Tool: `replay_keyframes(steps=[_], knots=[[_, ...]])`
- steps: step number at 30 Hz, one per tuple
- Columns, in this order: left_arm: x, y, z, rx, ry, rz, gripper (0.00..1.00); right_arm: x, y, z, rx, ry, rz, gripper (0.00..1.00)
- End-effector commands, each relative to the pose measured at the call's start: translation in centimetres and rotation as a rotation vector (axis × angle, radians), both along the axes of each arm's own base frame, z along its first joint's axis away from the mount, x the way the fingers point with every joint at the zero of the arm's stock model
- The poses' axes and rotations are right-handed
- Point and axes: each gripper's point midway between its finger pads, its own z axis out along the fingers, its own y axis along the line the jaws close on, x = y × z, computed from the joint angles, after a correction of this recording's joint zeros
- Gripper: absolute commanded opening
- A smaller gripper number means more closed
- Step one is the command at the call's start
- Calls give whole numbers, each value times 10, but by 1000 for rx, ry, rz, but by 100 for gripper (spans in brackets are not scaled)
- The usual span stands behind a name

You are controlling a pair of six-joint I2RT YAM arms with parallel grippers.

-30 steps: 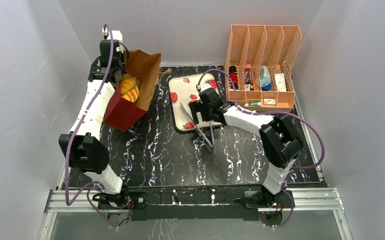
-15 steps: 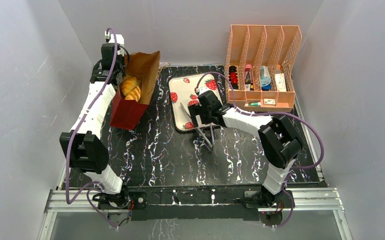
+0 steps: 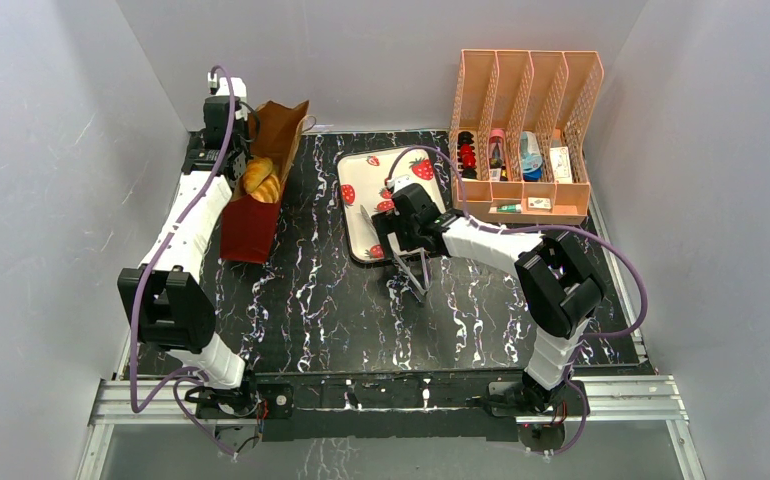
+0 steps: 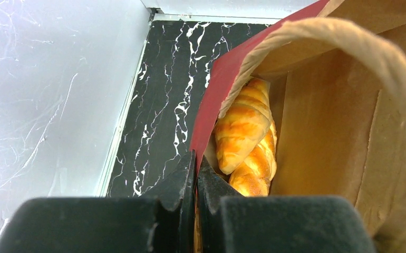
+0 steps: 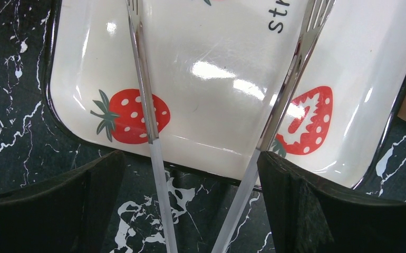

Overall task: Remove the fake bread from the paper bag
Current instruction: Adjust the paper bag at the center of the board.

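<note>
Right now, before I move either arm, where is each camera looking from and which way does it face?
Top external: above and behind the bases, looking down on the table; both arms show.
Left wrist: at the paper bag rim, looking in at the fake bread; left gripper shut on the rim.
Right wrist: low, facing the tray and tongs; open right gripper straddles the tongs.
Shared: top and left wrist both show bag and bread.

Pale grey walls (image 3: 381,60), black marble-look tabletop (image 3: 341,310) — white veins, peach file rack (image 3: 473,95) back-right
</note>
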Motion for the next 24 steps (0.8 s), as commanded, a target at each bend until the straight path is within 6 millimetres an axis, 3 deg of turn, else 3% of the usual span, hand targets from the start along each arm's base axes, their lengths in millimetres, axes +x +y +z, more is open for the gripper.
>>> replay_keyframes(steps=[1,12,24], knots=[[-5,0,40,-44,-130,20,0,5,5,7,5,-44,4,98],[-4,-8,41,-122,-151,16,0,7,-6,13,-42,-70,-26,98],[-6,-19,29,-168,-138,0,0,5,-8,-1,-57,-42,-30,98]])
